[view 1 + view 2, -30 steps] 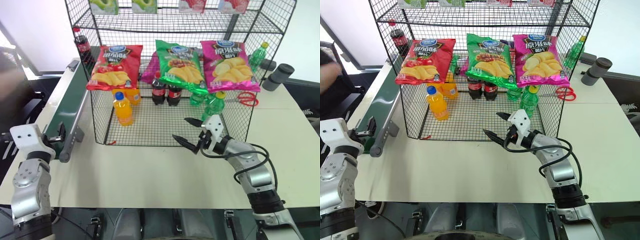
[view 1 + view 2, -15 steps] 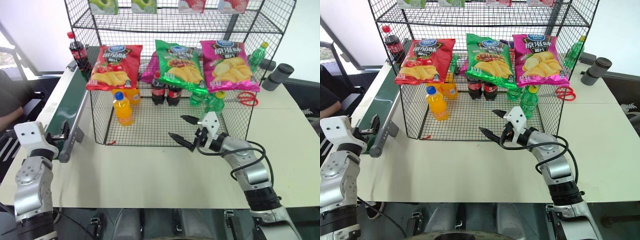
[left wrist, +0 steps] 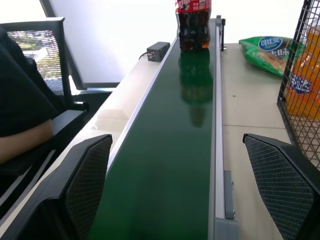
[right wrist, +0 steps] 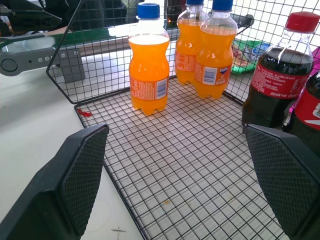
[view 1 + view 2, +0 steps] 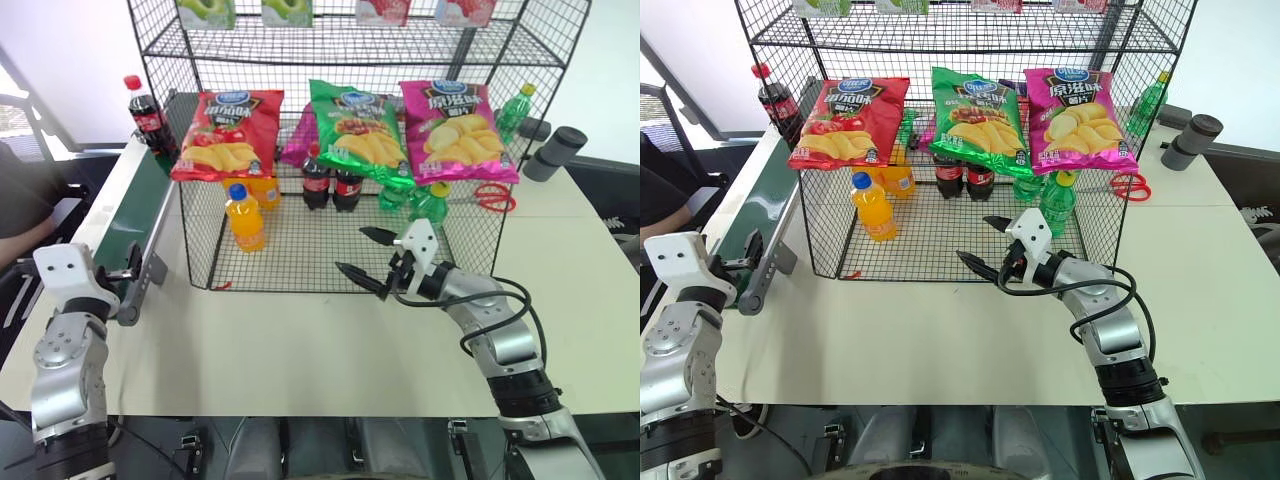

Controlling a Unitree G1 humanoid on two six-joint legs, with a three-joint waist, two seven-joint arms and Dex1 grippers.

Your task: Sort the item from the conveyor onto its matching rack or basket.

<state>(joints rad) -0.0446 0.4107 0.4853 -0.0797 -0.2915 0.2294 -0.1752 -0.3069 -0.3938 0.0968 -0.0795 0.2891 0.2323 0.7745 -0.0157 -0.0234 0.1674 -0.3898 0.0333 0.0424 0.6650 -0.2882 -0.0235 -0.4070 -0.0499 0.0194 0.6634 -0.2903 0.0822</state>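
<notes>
The cola bottle (image 5: 139, 104) stands upright on the green conveyor (image 5: 120, 215), at its far part beside the left rear corner of the wire rack (image 5: 200, 150). A second ago it sat further back along the belt, seen through the rack's mesh; now it has come forward and clear of that corner. The left gripper (image 3: 175, 200) hangs at the conveyor's near end, fingers spread wide and empty, the belt running between them toward the bottle. The right gripper (image 5: 368, 262) is before the rack's open front, jaws fully apart and holding nothing; it has kept much the same place. Inside the rack, orange bottles (image 4: 148, 60) and two more cola bottles (image 5: 330, 180) stand as before, chip bags (image 5: 345, 125) hanging across the front
</notes>
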